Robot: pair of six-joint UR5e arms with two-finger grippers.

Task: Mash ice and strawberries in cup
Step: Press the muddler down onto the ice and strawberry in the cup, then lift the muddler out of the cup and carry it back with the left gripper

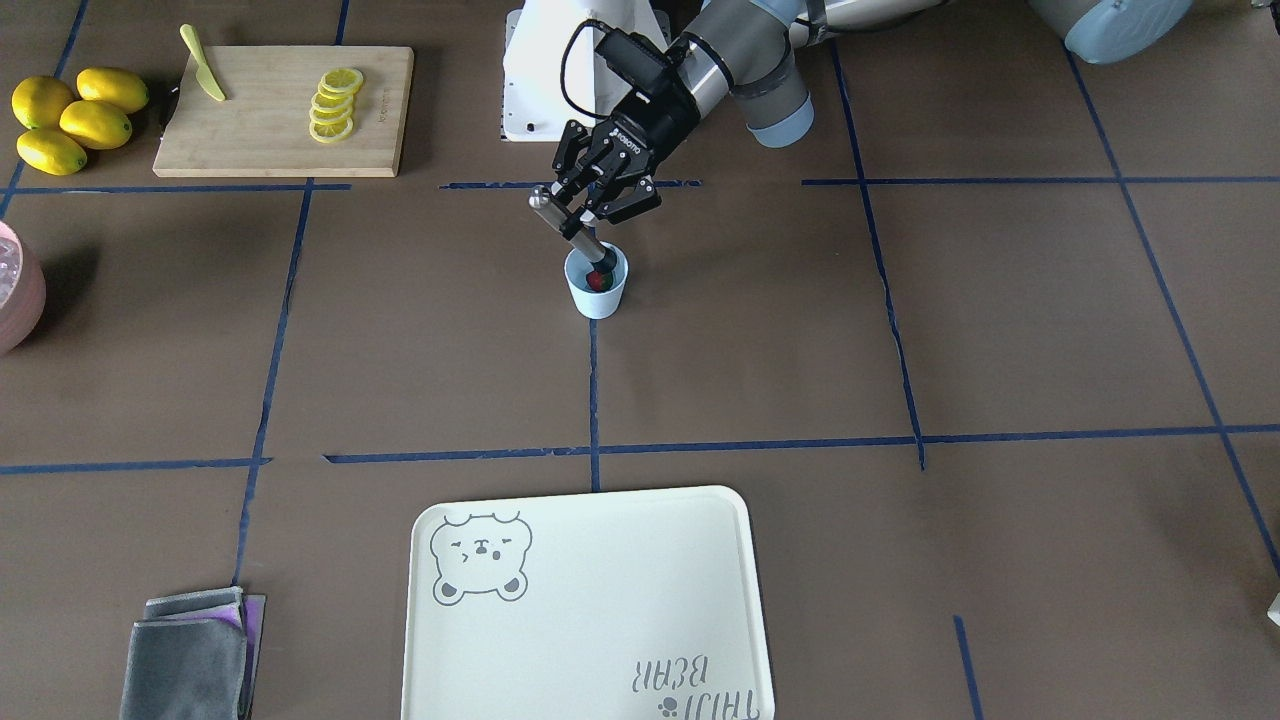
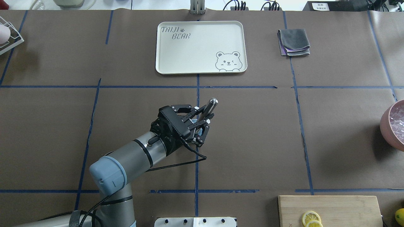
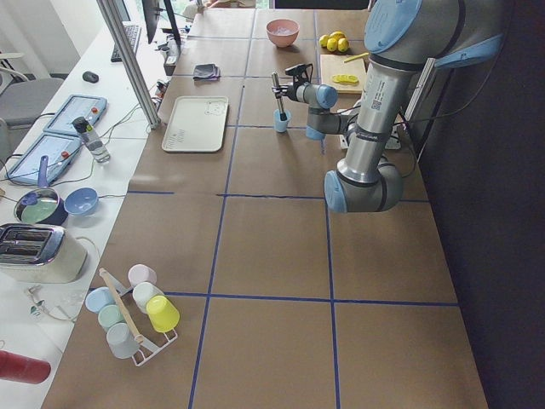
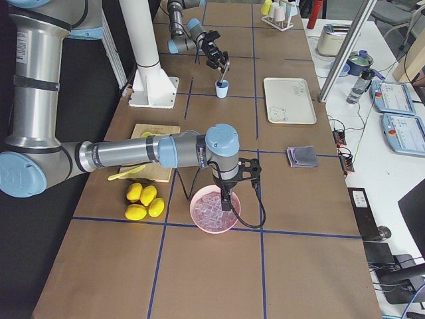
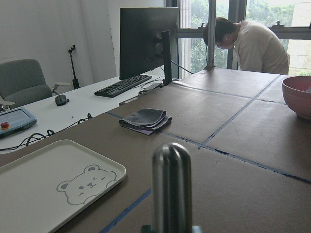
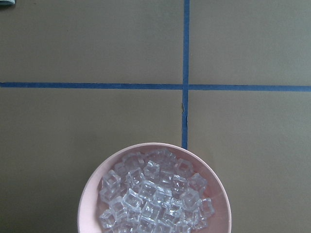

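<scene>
Nearest the front camera lies the tray [image 1: 590,600], with a folded grey cloth [image 1: 190,660] to its left. Beyond the tray, at mid-bench on a blue tape line, stands the cup [image 1: 597,302], upright. The strawberry [image 1: 597,283] sits inside it, red against the pale wall.

The left end effector [image 1: 592,212] hangs just above the cup's far rim, clenched on a metal muddler [image 1: 560,222]. The muddler is tilted, its rounded top leaning left in the front view. Its dark tip is down inside the cup at the berry; whether they touch cannot be told.

At the far left are a board [image 1: 250,140] with lemon slices [image 1: 335,105] and a knife [image 1: 203,77], and beside it four lemons [image 1: 75,118].

The right end effector [image 4: 226,201] hangs over a pink bowl [image 6: 87,208], well apart from the cup. Its fingers are spread. The bowl is heaped with ice [image 6: 155,199]; whether any lies in the cup cannot be made out.
</scene>
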